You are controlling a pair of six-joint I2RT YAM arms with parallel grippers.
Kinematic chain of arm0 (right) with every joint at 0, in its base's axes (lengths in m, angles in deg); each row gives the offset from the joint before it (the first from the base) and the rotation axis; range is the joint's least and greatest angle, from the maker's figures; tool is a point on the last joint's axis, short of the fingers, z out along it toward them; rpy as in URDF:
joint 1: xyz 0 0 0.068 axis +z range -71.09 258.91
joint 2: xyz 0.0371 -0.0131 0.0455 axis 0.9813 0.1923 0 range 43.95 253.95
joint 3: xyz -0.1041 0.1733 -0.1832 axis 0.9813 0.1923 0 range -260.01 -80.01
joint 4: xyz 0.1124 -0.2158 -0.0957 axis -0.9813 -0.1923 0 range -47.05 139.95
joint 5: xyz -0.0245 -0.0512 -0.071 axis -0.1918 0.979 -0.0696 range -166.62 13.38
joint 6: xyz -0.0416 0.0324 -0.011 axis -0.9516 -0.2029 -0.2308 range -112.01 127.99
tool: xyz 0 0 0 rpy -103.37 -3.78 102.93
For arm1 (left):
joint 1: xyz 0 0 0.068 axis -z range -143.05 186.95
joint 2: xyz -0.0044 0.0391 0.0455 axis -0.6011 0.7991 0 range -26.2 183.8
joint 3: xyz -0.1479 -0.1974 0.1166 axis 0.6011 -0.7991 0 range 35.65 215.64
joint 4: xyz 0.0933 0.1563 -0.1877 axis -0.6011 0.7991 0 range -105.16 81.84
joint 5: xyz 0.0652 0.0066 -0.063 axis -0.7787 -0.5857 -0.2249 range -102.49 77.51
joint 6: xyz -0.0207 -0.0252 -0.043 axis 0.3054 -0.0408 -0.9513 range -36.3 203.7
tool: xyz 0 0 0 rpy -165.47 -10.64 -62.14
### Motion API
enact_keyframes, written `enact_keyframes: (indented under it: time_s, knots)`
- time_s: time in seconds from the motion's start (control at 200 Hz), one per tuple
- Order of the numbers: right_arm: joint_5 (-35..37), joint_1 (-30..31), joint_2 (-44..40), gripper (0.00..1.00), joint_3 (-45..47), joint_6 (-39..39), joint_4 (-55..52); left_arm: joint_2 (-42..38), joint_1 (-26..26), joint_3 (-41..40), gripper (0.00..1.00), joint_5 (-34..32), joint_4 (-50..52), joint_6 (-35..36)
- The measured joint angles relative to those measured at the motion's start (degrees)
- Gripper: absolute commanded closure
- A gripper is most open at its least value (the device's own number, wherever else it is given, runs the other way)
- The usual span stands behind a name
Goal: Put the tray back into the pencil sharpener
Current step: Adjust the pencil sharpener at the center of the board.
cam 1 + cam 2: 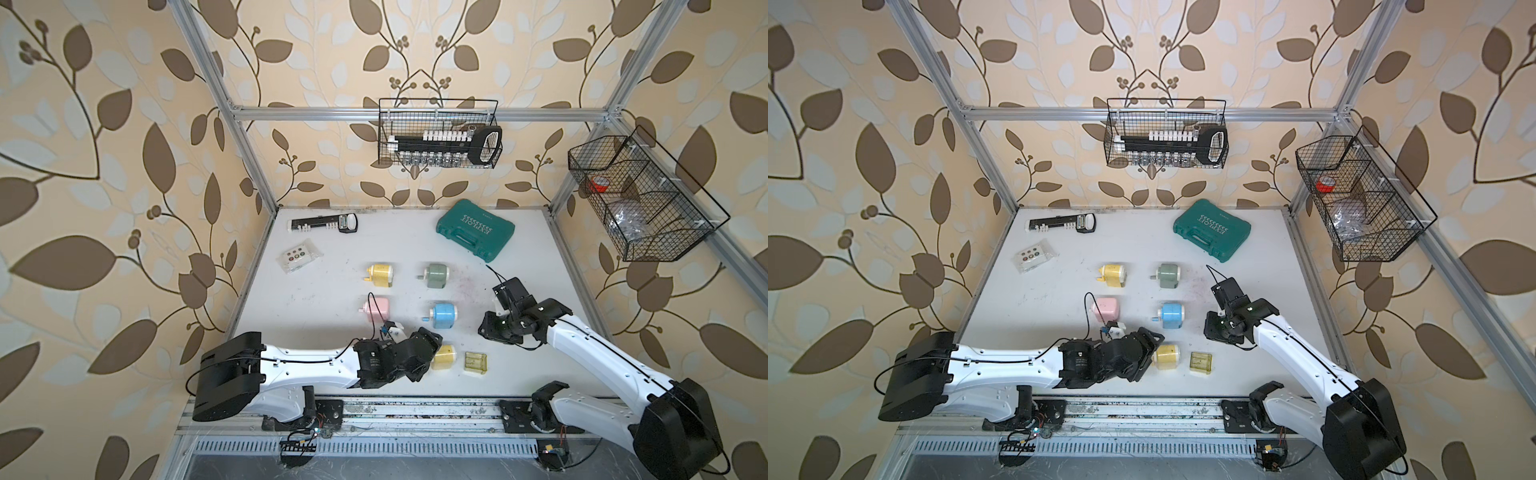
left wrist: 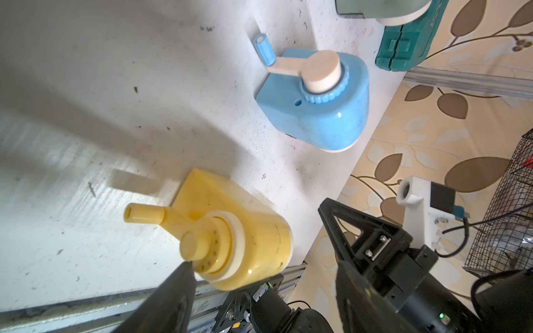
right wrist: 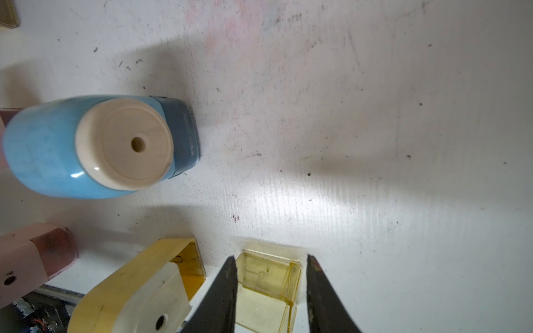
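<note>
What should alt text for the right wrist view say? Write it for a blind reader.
The right pincer stands open, a clear yellow tray on the table showing between its fingers. Beside the tray, a yellow pencil sharpener shows an empty slot; a blue sharpener and a pink sharpener stand beyond.

Five pencil sharpeners (image 1: 441, 316) and one yellow tray (image 1: 476, 363). Two wire baskets (image 1: 384, 124), two socket rails (image 1: 320, 223). One teal case (image 1: 475, 230), one packet (image 1: 299, 258).
</note>
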Motion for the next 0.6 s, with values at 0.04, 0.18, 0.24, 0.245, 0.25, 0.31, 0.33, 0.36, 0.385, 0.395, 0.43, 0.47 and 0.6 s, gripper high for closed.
enact_keyframes:
  time_s: [0.04, 0.18, 0.24, 0.245, 0.25, 0.31, 0.33, 0.36, 0.385, 0.395, 0.43, 0.47, 0.6]
  knots:
    - [0.0, 0.0, 0.1, 0.63, 0.0, 0.0, 0.0, 0.0, 0.0, 0.0, 0.22, 0.2, 0.0, 0.2]
    - [0.0, 0.0, 0.5, 0.63, 0.0, 0.0, 0.2, 0.6, -0.7, 0.0, 0.22, 0.5, -0.2, 0.4]
    - [0.0, 0.0, 0.6, 0.64, 0.0, 0.0, 0.2, 0.8, -0.7, 0.0, 0.22, 0.7, -0.3, 0.5]
    - [0.0, 0.0, 0.6, 0.63, 0.0, 0.0, 0.2, 0.8, -0.7, 0.0, 0.22, 0.7, -0.3, 0.5]
    - [0.0, 0.0, 0.6, 0.63, 0.0, 0.0, 0.2, 0.8, -0.8, 0.0, 0.22, 0.7, -0.3, 0.5]
    - [0.0, 0.0, 0.7, 0.63, 0.0, 0.0, 0.3, 1.0, -1.1, 0.0, 0.22, 0.8, -0.3, 0.6]
    - [0.0, 0.0, 0.7, 0.63, 0.0, 0.0, 0.4, 1.1, -1.1, 0.0, 0.22, 0.8, -0.3, 0.7]
    - [0.0, 0.0, 0.8, 0.63, 0.0, 0.0, 0.4, 1.2, -1.1, 0.0, 0.22, 0.9, -0.3, 0.7]
    - [0.0, 0.0, 0.9, 0.63, 0.0, 0.0, 0.5, 1.2, -1.1, 0.0, 0.22, 0.9, -0.3, 0.8]
    - [0.0, 0.0, 0.9, 0.63, 0.0, 0.0, 0.5, 1.2, -1.1, 0.0, 0.22, 0.9, -0.3, 0.8]
    - [0.0, 0.0, 0.9, 0.63, 0.0, 0.0, 0.5, 1.2, -1.1, 0.0, 0.22, 1.0, -0.3, 0.9]
    - [0.0, 0.0, 0.9, 0.63, 0.0, 0.0, 0.5, 1.2, -1.1, 0.0, 0.22, 1.2, -0.3, 1.1]
    - [0.0, 0.0, 0.9, 0.63, 0.0, 0.0, 0.6, 1.2, -1.1, 0.0, 0.20, 2.3, -0.3, 1.8]
